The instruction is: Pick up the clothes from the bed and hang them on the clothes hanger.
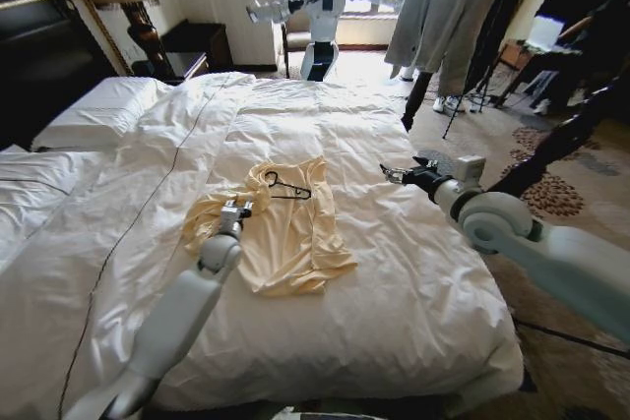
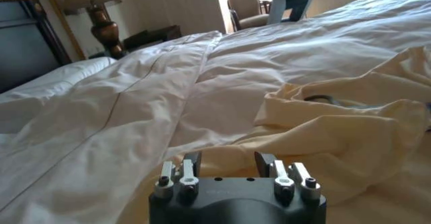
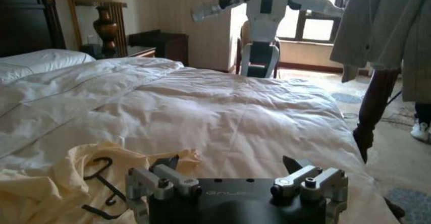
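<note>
Lying mid-bed, yellow shirt with hanger on its collar; left gripper open over shirt's sleeve, right gripper open, near shirt's far side.

Bed as landmark: yellow shirt crumpled mid-bed, hanger lying on shirt's upper part. Left gripper at shirt's left edge, fingers parted, over fabric. Right gripper above duvet right of shirt, apart from it, fingers parted. Pillows at bed's left end.
</note>
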### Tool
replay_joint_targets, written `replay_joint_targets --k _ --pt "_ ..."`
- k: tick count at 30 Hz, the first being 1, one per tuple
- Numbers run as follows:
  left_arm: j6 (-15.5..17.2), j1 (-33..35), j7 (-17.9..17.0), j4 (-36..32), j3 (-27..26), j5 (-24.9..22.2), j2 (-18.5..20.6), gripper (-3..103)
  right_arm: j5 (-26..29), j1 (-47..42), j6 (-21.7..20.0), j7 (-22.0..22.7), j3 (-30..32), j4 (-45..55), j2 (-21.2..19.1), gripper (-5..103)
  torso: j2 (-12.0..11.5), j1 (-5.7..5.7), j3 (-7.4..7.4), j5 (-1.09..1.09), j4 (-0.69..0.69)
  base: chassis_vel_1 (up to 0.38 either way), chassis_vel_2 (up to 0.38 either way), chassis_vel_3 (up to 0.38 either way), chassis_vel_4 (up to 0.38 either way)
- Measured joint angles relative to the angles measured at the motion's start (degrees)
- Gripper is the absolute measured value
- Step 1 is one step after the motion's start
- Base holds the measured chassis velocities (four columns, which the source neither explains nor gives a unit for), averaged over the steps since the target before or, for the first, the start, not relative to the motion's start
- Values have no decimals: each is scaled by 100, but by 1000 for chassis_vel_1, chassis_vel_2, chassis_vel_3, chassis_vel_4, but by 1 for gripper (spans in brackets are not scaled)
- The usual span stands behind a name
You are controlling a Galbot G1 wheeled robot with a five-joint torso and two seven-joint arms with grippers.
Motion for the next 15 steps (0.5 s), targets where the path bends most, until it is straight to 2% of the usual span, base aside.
replay_joint_targets --k 2,5,6,7,8,10,13,15 --pt "5 43 41 -11 -61 -3 28 56 -2 -2 -1 0 -4 -6 17 100 0 0 0 0 0 0 0 0 0" --pt "11 625 659 -130 -788 28 367 72 -8 -16 -15 -3 -28 -45 161 100 0 1 0 4 -2 0 0 0 0" --pt "11 625 659 -130 -788 28 367 72 -8 -16 -15 -3 -28 -45 161 100 0 1 0 4 -2 0 0 0 0" --pt "-6 823 749 -187 -904 29 443 78 -9 -17 -17 -3 -30 -54 187 100 0 1 0 3 -2 0 0 0 0" --pt "20 1332 1005 -428 -1082 33 553 89 -15 -29 -20 -2 -33 -71 227 100 0 0 0 2 -1 0 0 0 0" --pt "58 1662 1072 -637 -1192 41 562 97 -21 -46 -20 -3 -34 -72 241 100 0 0 0 -2 -1 0 0 0 0" --pt "134 2026 1080 -877 -1340 42 538 99 -34 -79 -23 -4 -31 -72 248 100 0 0 0 6 -1 0 0 0 0" --pt "121 2094 1045 -863 -1349 48 505 100 -60 -106 -22 -4 -19 -71 251 100 0 0 0 3 -1 0 0 0 0"
